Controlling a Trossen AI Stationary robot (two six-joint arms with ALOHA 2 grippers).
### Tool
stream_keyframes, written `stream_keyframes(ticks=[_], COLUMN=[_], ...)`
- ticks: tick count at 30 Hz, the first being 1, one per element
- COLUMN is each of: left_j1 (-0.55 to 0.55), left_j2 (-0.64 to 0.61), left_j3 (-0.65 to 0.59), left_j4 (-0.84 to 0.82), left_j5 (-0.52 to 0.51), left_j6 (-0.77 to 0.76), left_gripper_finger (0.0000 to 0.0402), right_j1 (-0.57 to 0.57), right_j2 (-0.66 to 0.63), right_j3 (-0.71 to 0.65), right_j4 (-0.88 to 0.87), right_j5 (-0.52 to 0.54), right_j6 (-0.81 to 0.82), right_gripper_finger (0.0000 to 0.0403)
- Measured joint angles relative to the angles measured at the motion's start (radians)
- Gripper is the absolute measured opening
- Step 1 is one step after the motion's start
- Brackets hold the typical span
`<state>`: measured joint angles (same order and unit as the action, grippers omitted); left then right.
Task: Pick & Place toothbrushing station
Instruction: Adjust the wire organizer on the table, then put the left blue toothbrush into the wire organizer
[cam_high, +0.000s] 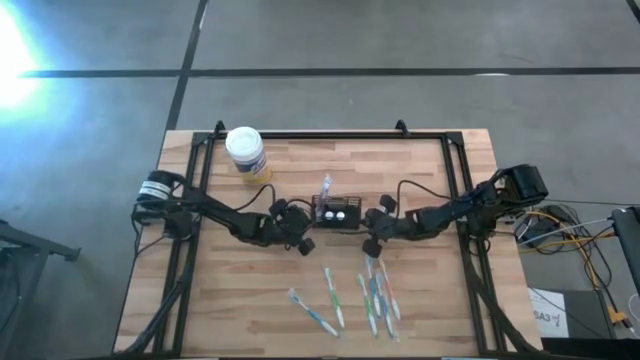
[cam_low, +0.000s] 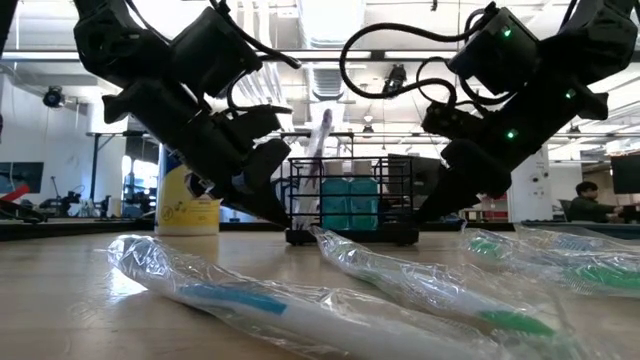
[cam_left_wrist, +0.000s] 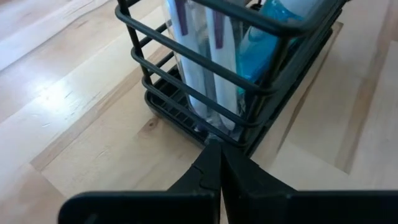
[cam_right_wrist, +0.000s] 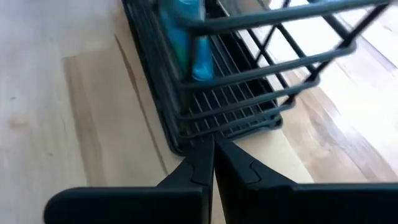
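Wooden table (cam_high: 230, 300), both arms reaching in to the middle. The toothbrushing station (cam_high: 337, 213), a black wire caddy, sits at table centre between the two grippers, upright, flat on the wood. It already holds a wrapped toothbrush (cam_high: 325, 190) standing up and some teal-blue items (cam_low: 349, 203).

Left gripper (cam_high: 304, 238) sits at the station's left end, fingers clenched together with nothing between them, tips right at the base of the wire wall in the left wrist view. Right gripper (cam_high: 371, 240) mirrors it at the right end, also pinched closed and empty, tips at the bottom rail. Cannot tell whether either tip actually touches the wire.

Risks, biggest first:
- Station gets shoved or tipped. Closed fingers pressing the low rail from both ends can slide it or rock it over; it looks light and top-heavy with the tall brush in it.
- Uneven push from one side would skew it, and the standing toothbrush would likely fall out.
- No grip possible as is; fingers must open before any grasp on the wire, else they just skate off.
- Loose wrapped toothbrushes (cam_high: 350, 295) lie on the near side, some close under the right arm; a low sweep could scatter them.
- White-lidded jar (cam_high: 245, 153) is well apart, low risk.
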<state>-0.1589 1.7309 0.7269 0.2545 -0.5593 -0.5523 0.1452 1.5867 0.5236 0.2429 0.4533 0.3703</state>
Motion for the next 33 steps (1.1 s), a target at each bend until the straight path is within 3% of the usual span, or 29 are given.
stream_keyframes(ticks=[19,33], left_j1=[-0.001,-0.029], left_j2=[-0.004,-0.113], left_j3=[0.000,-0.016], left_j4=[-0.009,-0.125], left_j5=[-0.036,-0.039], left_j6=[0.034,0.059], left_gripper_finger=[0.0017,0.0036], right_j1=[0.009,0.115], right_j2=[-0.024,-0.267], right_j3=[-0.004,-0.032], right_j4=[-0.040,-0.111], right_j5=[0.007,0.002], right_j6=[-0.004,-0.072], right_gripper_finger=[0.0008,0.0008])
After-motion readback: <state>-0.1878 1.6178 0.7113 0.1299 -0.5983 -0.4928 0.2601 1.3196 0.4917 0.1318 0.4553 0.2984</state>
